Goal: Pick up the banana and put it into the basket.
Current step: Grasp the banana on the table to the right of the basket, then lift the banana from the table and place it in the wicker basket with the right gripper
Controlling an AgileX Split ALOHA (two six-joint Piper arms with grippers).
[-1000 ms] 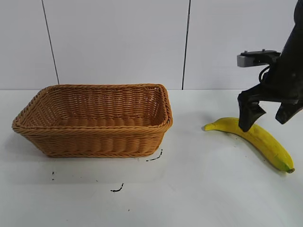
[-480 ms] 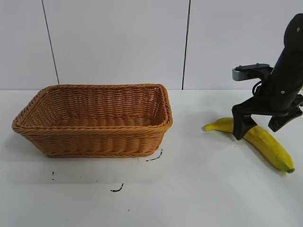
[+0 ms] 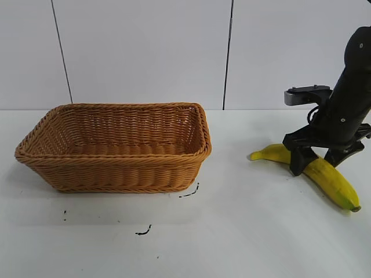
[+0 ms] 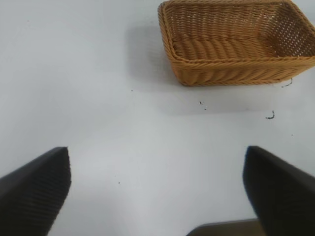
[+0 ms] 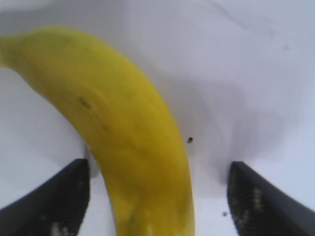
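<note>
You had nothing readable here: no text, label, brand, number or sign showed on anything in view.

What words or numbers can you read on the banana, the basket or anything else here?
None: no word, number or label can be read in any view.
The banana has plain yellow skin with no sticker showing.
The basket is bare wicker, no tag.
The black marks on the table are only squiggles, not letters.
The right gripper, open around the banana, and the left gripper, open over the table, show no writing.
</note>
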